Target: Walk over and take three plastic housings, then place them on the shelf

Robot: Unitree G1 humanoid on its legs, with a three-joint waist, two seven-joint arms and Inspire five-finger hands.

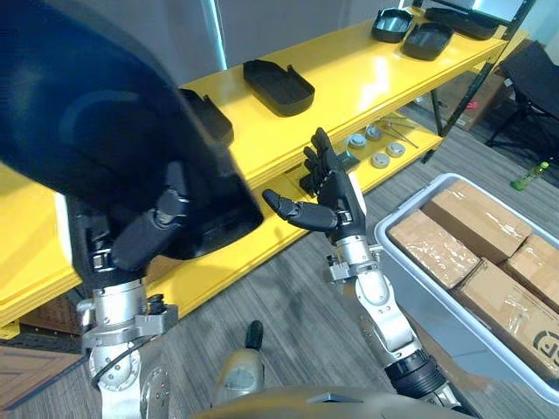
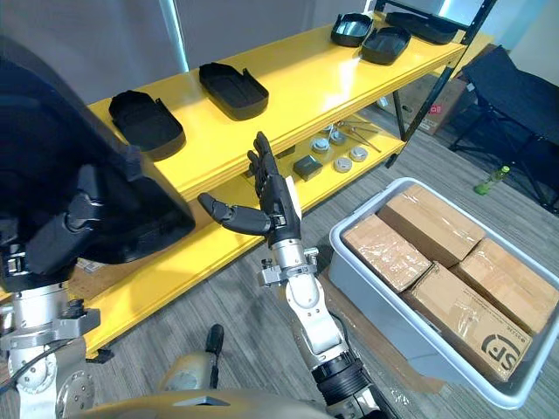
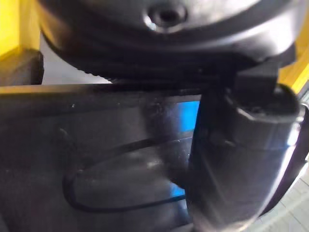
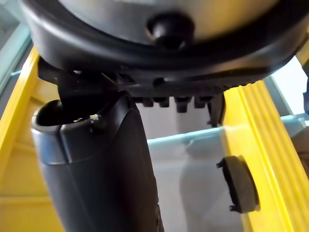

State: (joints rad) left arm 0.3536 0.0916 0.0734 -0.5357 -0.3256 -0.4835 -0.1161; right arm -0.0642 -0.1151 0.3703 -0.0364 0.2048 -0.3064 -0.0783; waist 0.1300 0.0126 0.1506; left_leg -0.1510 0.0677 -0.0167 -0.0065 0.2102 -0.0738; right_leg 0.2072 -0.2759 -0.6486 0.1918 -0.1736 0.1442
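A big black plastic housing (image 1: 79,113) fills the near left, with my left hand (image 1: 144,236) shut on it from below; its thumb (image 3: 236,159) presses on the housing's dark face (image 3: 96,159). My right hand (image 1: 336,196) stands open and upright in front of the yellow shelf (image 1: 367,78), thumb (image 4: 106,164) out to the side, holding nothing. On the shelf's top board lie two more black housings (image 2: 231,89) (image 2: 147,120), both beyond the right hand. Further black housings (image 2: 387,44) rest at the shelf's far end.
Small round parts (image 1: 380,148) and a dark block (image 2: 307,166) lie on the shelf's lower board. A grey bin (image 2: 349,262) with cardboard boxes (image 2: 454,305) stands on the floor to the right. A black folding chair (image 2: 515,87) and a green bottle (image 1: 530,177) are further right.
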